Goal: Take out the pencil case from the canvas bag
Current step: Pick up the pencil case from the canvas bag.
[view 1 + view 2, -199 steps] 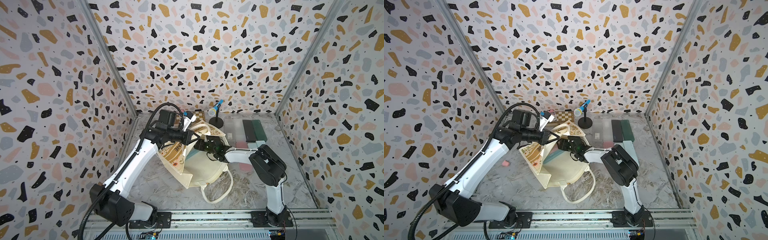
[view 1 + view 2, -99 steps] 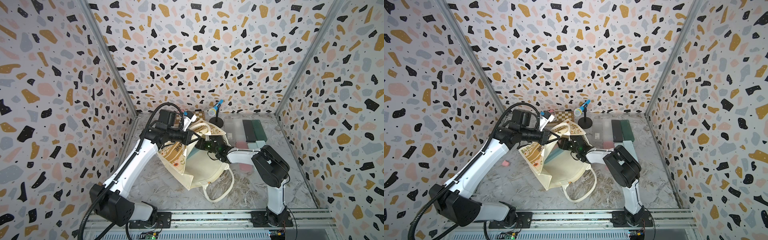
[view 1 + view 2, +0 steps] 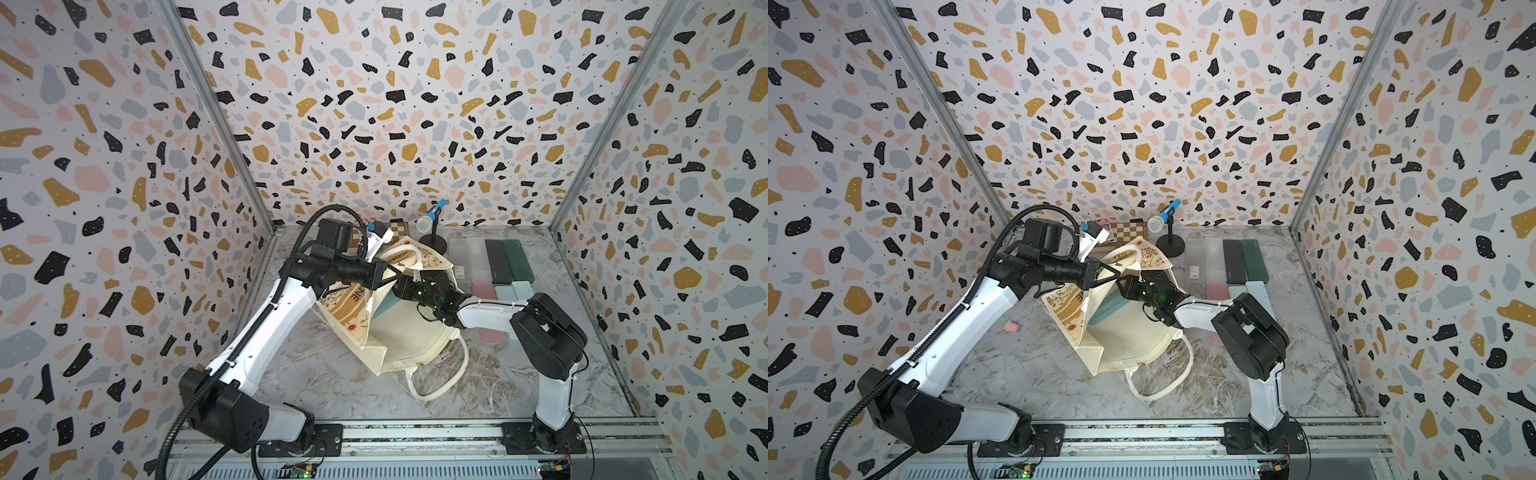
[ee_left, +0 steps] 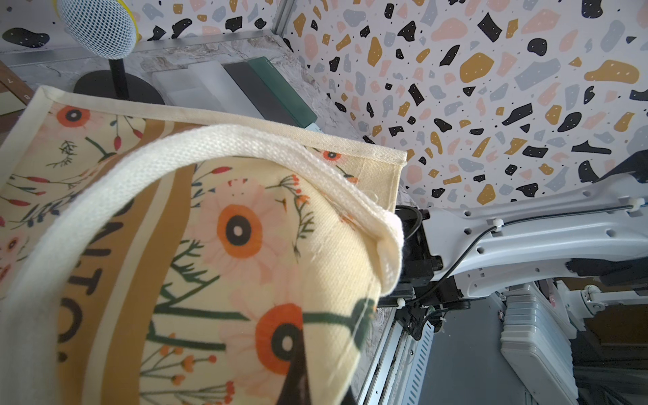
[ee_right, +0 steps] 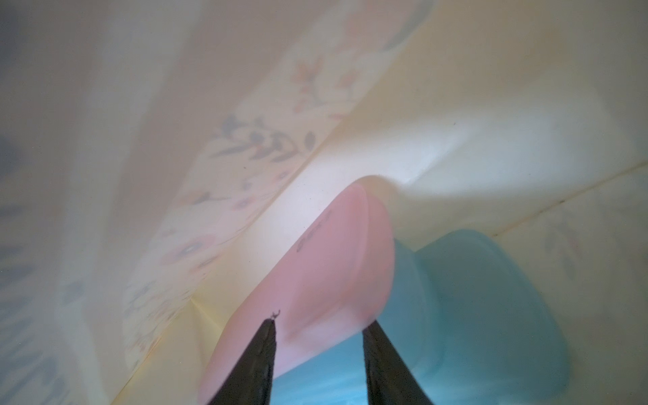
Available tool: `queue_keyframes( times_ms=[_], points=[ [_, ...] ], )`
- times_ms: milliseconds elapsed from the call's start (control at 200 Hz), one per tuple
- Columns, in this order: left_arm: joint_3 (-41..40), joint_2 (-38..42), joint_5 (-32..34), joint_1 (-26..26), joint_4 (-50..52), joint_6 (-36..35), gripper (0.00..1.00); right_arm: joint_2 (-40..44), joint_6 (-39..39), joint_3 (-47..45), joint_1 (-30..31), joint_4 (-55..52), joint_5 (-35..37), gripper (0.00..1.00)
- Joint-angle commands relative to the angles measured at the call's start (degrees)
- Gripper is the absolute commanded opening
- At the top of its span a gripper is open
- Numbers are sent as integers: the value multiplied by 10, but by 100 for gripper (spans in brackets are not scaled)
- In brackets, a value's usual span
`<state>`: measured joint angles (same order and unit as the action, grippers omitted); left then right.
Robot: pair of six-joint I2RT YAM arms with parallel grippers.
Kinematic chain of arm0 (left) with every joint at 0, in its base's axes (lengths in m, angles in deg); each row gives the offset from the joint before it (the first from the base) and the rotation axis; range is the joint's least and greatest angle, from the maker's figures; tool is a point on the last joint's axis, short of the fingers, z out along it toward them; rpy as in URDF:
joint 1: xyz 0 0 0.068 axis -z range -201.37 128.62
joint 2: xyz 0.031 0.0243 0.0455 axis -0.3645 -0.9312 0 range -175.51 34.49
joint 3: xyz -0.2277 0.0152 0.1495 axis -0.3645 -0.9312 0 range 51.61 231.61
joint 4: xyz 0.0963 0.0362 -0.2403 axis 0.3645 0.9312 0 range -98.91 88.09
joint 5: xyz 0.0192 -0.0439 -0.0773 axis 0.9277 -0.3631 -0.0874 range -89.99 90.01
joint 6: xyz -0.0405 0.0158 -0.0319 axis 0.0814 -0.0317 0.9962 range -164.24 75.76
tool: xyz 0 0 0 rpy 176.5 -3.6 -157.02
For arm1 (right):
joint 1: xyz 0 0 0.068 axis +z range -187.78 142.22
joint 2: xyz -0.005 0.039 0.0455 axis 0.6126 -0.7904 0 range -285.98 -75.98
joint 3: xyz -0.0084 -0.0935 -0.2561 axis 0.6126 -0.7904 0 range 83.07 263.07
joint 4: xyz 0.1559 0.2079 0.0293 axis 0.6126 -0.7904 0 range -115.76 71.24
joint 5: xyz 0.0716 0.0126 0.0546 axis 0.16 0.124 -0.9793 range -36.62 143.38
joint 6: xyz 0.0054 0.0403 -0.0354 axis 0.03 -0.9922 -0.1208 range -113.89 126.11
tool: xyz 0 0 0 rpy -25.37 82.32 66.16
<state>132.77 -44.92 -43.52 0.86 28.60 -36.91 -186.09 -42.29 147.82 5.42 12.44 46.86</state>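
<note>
Marble table (image 3: 332, 374): left hand (image 3: 395, 274) clamps canvas bag (image 3: 407, 340); right hand (image 5: 321, 321), grip unclear, straddles pencil case (image 5: 336, 252) lengthwise.

Bag (image 4: 245, 245) fills most of the frame: cream cloth, orange flowers, and a tan band with dark lettering that is partly hidden. A white woven handle (image 4: 224, 140) is arched across the printed face. A dark finger (image 4: 298, 377) is seen against the cloth.

Beyond the hem, a mesh-headed microphone (image 4: 98, 28) is stood on a black round base (image 4: 115, 87) on the marble table (image 4: 168, 59). A clear case (image 4: 196, 84), grey case (image 4: 259, 93) and green case (image 4: 284, 87) are laid side by side near it. The white right arm (image 4: 526, 238) is seen past the bag's corner, in front of the terrazzo wall (image 4: 491, 87).
</note>
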Motion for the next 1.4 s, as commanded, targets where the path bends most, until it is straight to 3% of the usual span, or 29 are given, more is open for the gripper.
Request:
queue_keyframes(
  times_ms=[0,431,891,1236,1397],
  points=[
    [-1,12,-32,3,0,-6,0,21,23,42,0,5,14,48],
    [-4,13,-43,4,0,-8,0,-42,-25,107,-6,-9,-13,51],
    [-7,23,-63,4,2,-20,0,-128,-176,222,-16,-65,-33,55],
    [-10,32,-32,4,7,-21,0,-131,-192,230,-16,-72,-38,38],
    [-8,35,24,4,12,-17,0,-105,-184,202,-16,-58,-53,32]
  ],
)
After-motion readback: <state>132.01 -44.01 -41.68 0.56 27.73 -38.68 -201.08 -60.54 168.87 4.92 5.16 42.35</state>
